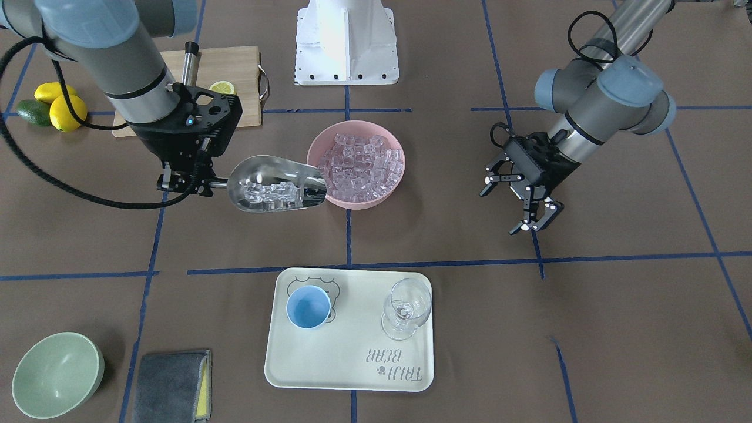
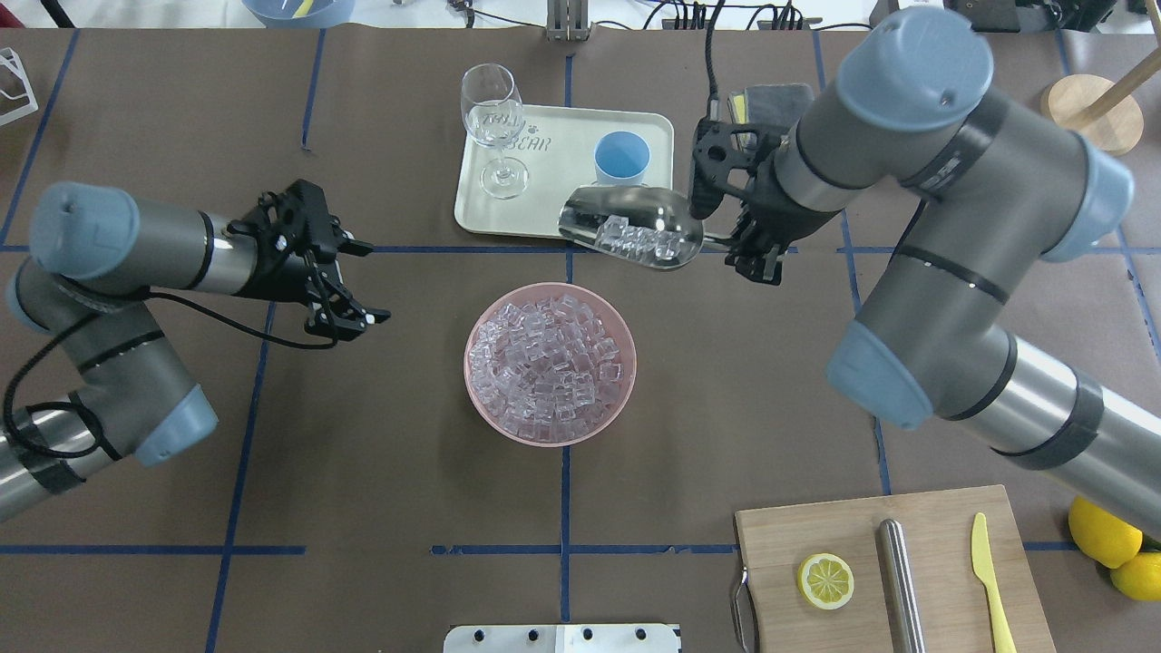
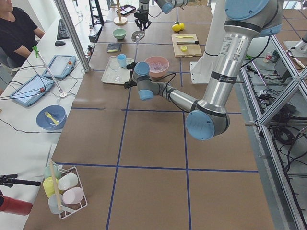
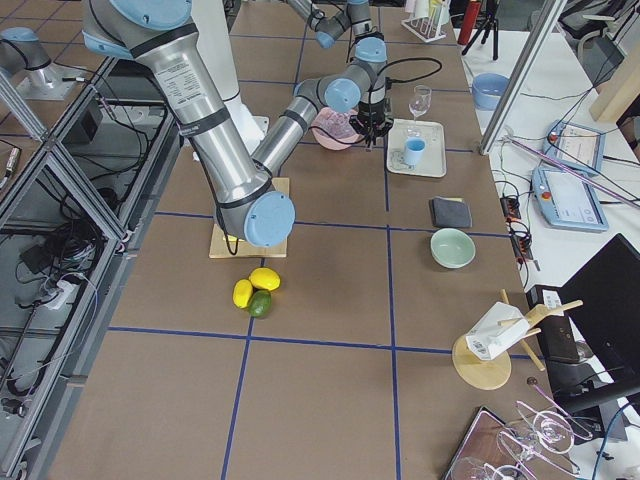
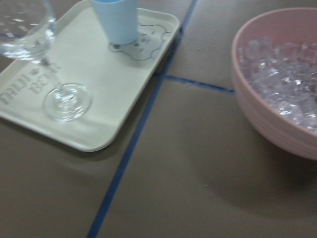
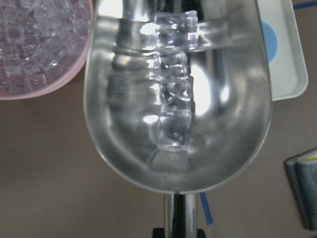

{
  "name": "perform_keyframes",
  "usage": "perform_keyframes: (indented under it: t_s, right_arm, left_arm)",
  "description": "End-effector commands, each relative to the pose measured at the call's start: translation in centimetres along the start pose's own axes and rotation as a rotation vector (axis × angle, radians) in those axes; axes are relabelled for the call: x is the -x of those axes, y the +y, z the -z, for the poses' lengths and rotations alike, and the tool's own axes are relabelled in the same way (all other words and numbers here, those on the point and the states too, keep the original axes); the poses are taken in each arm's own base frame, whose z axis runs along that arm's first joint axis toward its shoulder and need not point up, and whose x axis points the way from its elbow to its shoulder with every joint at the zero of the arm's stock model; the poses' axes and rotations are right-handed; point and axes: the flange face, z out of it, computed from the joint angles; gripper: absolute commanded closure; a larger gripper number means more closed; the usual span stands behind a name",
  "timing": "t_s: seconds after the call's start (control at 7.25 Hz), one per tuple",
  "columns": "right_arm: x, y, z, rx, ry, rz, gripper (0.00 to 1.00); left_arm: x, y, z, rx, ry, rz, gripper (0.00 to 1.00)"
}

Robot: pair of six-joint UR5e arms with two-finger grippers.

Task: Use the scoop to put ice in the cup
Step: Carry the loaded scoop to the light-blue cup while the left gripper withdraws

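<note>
Right jaws: closed on the thin handle of the scoop (image 1: 276, 185), holding it in the air and roughly level.
Left jaws: spread open and empty, hanging over bare worktop, well apart from the tray (image 1: 352, 364).
Ice (image 2: 635, 238): a short row of cubes lies along the trough; the rest is heaped in the pink bowl (image 1: 355, 122).
Cup (image 1: 308, 306): upright on the tray beside a wine glass (image 1: 406, 305); it looks empty.
Scoop axis: runs across the worktop, with the handle toward the robot's right and the open mouth toward its left.
Scoop position: over the worktop between bowl and tray, as the right wrist view shows.
Key relation: the cup sits off the scoop's axis, on the far side from the robot, so the mouth does not point at it.
Next move, judged: carry the scoop outward and swing its mouth over the cup before tipping.
Nearer arm: the right, which already has the load.
Risk: the mouth is wider than the cup, so cubes may spill onto the tray.
</note>
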Motion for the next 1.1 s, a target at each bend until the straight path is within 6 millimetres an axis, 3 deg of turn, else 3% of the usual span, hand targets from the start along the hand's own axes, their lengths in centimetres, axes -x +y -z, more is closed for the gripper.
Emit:
perform_keyframes:
  t_s: [0.0,0.28,0.55,0.69,0.83,0.97]
  right_arm:
    - [-2.1,1.3,0.0,0.075,-0.004,-0.130,1.00]
    - [-4.2,-2.4,-2.1,0.153,0.008,-0.222,1.00]
    - [-4.0,-4.0,-4.1,0.228,-0.010,-0.243,1.00]
    - [-3.1,-4.4,-4.8,0.265,-0.010,-0.270,1.00]
    - [-1.8,-4.9,-6.0,0.283,-0.005,-0.315,1.00]
    - [-1.4,-5.2,-6.9,0.297,-0.005,-0.351,1.00]
  left_arm:
    - [5.4,2.1,2.8,0.085,-0.094,0.099,0.00]
    - [7.7,4.0,4.7,0.096,-0.136,0.133,0.00]
    - [10.3,6.7,7.1,0.113,-0.186,0.181,0.00]
    - [12.2,7.6,9.7,0.139,-0.230,0.239,0.00]
    - [15.2,7.5,14.9,0.197,-0.307,0.347,0.00]
    - [15.7,6.6,18.2,0.231,-0.343,0.406,0.00]
